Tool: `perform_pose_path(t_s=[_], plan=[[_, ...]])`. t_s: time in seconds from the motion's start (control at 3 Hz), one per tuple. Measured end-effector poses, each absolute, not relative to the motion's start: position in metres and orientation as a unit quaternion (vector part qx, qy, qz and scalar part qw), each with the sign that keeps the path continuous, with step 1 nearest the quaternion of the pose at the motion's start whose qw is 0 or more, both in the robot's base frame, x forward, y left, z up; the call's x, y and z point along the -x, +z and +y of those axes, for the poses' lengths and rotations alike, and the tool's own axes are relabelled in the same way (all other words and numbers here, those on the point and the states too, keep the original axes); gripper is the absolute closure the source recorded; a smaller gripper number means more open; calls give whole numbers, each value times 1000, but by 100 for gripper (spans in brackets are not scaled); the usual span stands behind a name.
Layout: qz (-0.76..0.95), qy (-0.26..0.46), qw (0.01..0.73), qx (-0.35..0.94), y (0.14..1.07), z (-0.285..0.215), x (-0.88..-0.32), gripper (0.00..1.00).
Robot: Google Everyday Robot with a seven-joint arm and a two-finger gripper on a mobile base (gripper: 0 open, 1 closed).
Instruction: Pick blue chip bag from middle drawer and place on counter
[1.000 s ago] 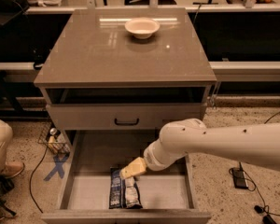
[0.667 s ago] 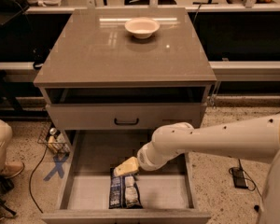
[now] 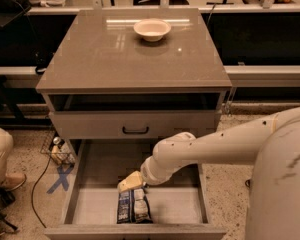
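The blue chip bag (image 3: 133,206) lies flat on the floor of the open middle drawer (image 3: 85,204), near its front edge. My white arm reaches in from the right. My gripper (image 3: 129,182) hangs inside the drawer, just above the bag's far end. The counter (image 3: 120,54) is the glossy grey-brown slab on top of the cabinet, above and behind the drawer.
A white bowl (image 3: 152,29) stands at the back of the counter. A shallower drawer front with a black handle (image 3: 135,130) sits above the open drawer. A person's leg and shoe (image 3: 5,181) are at the left on the floor, with a cable and a small caddy (image 3: 60,151).
My arm has swung left and lower, bringing the gripper closer over the bag's far end. The bag has not moved.
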State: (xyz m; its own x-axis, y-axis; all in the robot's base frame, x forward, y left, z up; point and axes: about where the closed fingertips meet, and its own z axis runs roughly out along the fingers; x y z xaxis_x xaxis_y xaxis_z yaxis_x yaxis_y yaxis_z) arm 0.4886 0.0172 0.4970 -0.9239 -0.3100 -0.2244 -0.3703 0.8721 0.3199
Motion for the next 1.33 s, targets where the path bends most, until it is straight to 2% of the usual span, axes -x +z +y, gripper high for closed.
perform_pose_path(t_s=[1.33], plan=[[969, 185, 35, 163, 427, 45, -493, 0]])
